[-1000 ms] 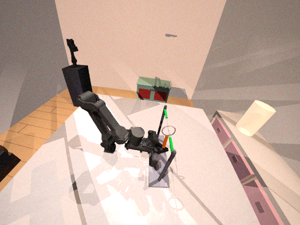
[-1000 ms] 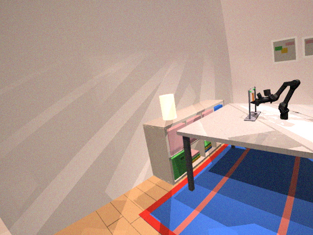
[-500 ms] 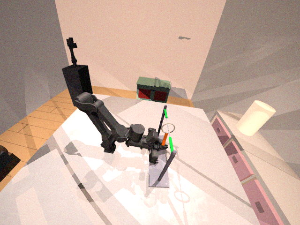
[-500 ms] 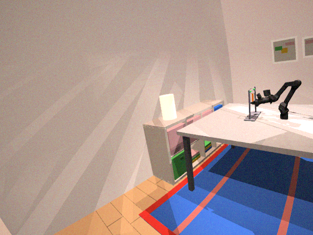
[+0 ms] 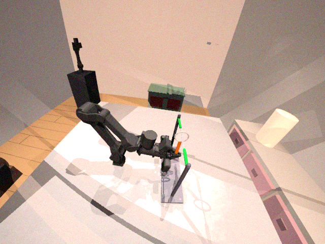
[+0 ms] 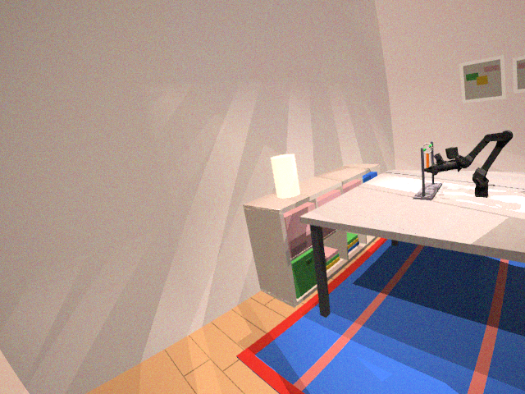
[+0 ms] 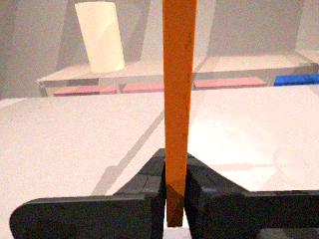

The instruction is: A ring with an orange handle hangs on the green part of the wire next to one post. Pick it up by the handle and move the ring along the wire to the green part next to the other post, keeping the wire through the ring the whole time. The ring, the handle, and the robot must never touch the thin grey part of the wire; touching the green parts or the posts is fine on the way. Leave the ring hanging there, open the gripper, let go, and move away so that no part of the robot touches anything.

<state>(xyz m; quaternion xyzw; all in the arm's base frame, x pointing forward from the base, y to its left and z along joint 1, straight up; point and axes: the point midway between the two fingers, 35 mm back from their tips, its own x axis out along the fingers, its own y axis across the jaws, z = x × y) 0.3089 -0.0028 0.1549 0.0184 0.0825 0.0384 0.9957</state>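
The ring (image 5: pixel 188 136) (image 6: pixel 427 143) stands upright above its orange handle (image 5: pixel 178 147) (image 6: pixel 427 160) (image 7: pixel 177 100). It is around the thin grey wire, between the far green part (image 5: pixel 180 123) and the near green part (image 5: pixel 185 156) in the top view. Whether it touches the wire is too small to tell. My gripper (image 5: pixel 177 154) (image 6: pixel 428 169) (image 7: pixel 169 154) is shut on the lower end of the handle, below the wire. In the top view, the far post (image 5: pixel 174 131) and the near post (image 5: pixel 180 181) hold the wire's ends.
The posts rise from a grey base plate (image 5: pixel 166 196) on the white table (image 5: pixel 141 223) (image 6: pixel 372 212). My forearm reaches in from the side, above the table. A shelf unit with a pale lamp (image 5: pixel 277 127) (image 6: pixel 285 176) (image 7: pixel 101 37) stands beyond the table's edge.
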